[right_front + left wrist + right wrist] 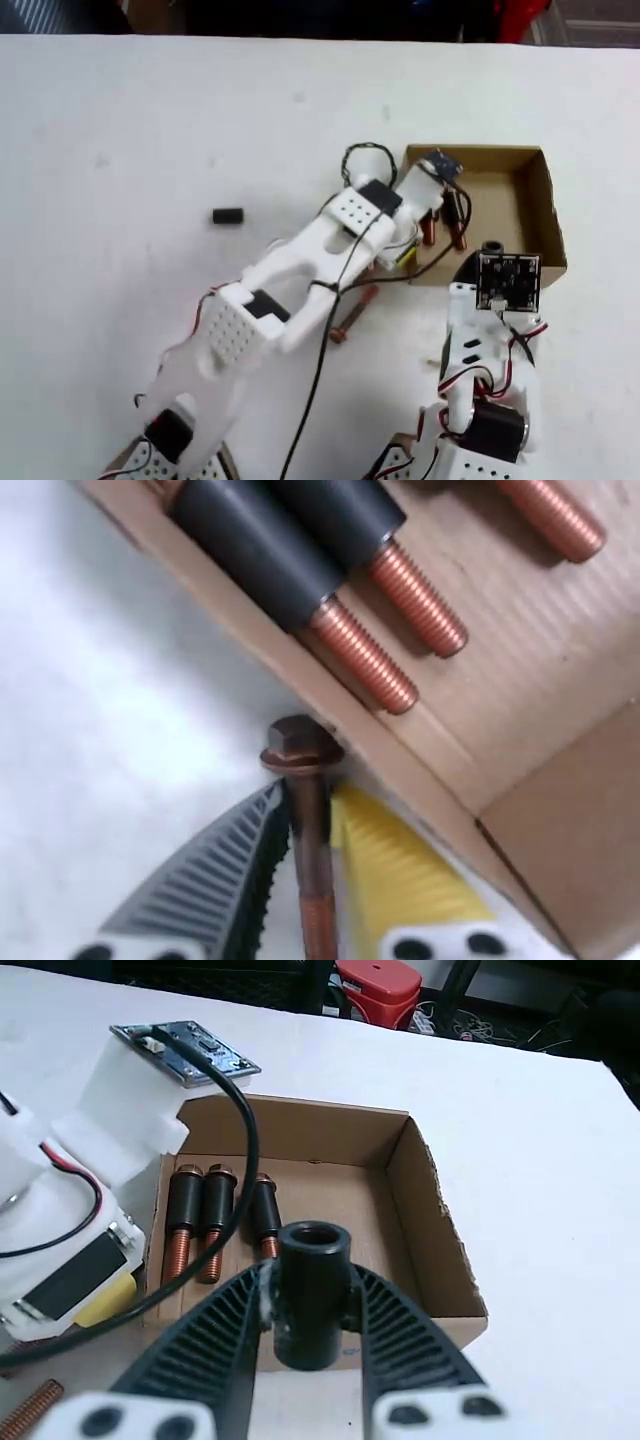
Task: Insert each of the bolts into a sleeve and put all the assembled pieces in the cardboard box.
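Note:
My left gripper [305,798] is shut on a copper bolt [303,780], held just outside the left wall of the cardboard box [430,780]. In the high view this gripper [402,256] sits at the box's [548,200] left front corner. My right gripper [310,1282] is shut on an upright black sleeve [312,1290] just in front of the box [430,1220], also seen from above [491,248]. Three assembled pieces [215,1215] lie inside the box against its left side, copper threads sticking out of black sleeves [270,550].
A loose black sleeve [228,216] lies on the white table left of the arms. Another copper bolt [352,315] rests on the table under the left arm, its thread visible [28,1412]. Black cables hang from the left arm.

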`<action>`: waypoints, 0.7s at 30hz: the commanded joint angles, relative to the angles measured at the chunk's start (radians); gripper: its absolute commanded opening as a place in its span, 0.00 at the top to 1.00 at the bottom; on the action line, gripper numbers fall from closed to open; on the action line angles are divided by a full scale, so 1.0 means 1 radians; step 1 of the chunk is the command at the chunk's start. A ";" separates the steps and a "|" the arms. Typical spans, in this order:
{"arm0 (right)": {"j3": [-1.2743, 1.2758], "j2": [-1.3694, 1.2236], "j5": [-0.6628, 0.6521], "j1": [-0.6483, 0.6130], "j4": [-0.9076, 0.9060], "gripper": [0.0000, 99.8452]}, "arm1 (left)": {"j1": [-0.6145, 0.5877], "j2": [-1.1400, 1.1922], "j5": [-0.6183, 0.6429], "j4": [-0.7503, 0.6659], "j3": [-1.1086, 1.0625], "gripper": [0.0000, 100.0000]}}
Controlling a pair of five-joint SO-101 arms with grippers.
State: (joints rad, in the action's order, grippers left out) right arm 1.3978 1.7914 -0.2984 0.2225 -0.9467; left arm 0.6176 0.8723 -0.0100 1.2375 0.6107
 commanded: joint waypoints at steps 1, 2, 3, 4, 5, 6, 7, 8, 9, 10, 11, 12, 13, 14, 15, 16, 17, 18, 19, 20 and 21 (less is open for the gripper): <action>-0.011 0.008 0.003 0.001 0.025 0.98 | -0.031 -0.005 -0.008 -0.014 0.041 0.91; -0.011 0.008 0.003 0.001 0.025 0.98 | -0.033 -0.005 -0.008 -0.012 0.040 0.91; -0.011 0.008 0.003 0.001 0.025 0.98 | -0.041 -0.012 -0.008 -0.011 0.035 0.91; -0.011 0.008 0.003 0.001 0.025 0.98 | -0.047 -0.013 -0.006 -0.003 0.037 0.91; -0.011 0.008 0.003 0.001 0.025 0.98 | -0.054 -0.013 -0.006 0.012 0.043 0.92; -0.011 0.008 0.003 0.001 0.025 0.98 | -0.062 -0.015 -0.006 0.025 0.049 0.95; -0.011 0.008 0.003 0.001 0.025 0.98 | -0.068 -0.015 -0.006 0.035 0.058 0.97; -0.009 0.008 0.003 0.001 0.025 0.98 | -0.074 -0.015 -0.006 0.049 0.066 0.98; -0.009 0.008 0.003 0.001 0.025 0.98 | -0.082 -0.015 -0.006 0.069 0.074 0.98; -0.009 0.008 0.003 0.001 0.025 0.98 | -0.087 -0.013 -0.006 0.086 0.077 0.98; -0.009 0.008 0.003 0.001 0.025 0.98 | -0.087 -0.013 -0.006 0.097 0.077 0.98; -0.009 0.008 0.003 0.001 0.025 0.98 | -0.087 -0.013 -0.006 0.109 0.077 0.98; -0.009 0.008 0.003 0.001 0.025 0.98 | -0.091 -0.013 -0.006 0.123 0.075 0.98; -0.009 0.008 0.003 0.001 0.025 0.98 | -0.096 -0.015 -0.006 0.141 0.075 0.98; -0.009 0.008 0.003 0.001 0.025 0.98 | -0.102 -0.015 -0.006 0.160 0.077 0.98; -0.009 0.008 0.003 0.001 0.025 0.98 | -0.108 -0.015 -0.006 0.180 0.077 0.98; -0.009 0.008 0.005 0.001 0.025 0.98 | -0.114 -0.015 -0.006 0.203 0.077 0.98; -0.009 0.008 0.006 0.001 0.025 0.98 | -0.117 -0.015 -0.006 0.233 0.077 0.98; -0.009 0.008 0.006 0.001 0.025 0.98 | -0.120 -0.016 -0.006 0.261 0.077 0.98; -0.009 0.008 0.006 -0.001 0.025 0.98 | -0.125 -0.016 -0.006 0.290 0.083 0.98; -0.009 0.008 0.008 -0.001 0.025 0.98 | -0.131 -0.016 -0.006 0.322 0.100 0.98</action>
State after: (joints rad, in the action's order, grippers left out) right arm 1.3978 1.7914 -0.2984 0.2225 -0.9467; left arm 0.5148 0.8784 -0.0115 1.4691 0.6506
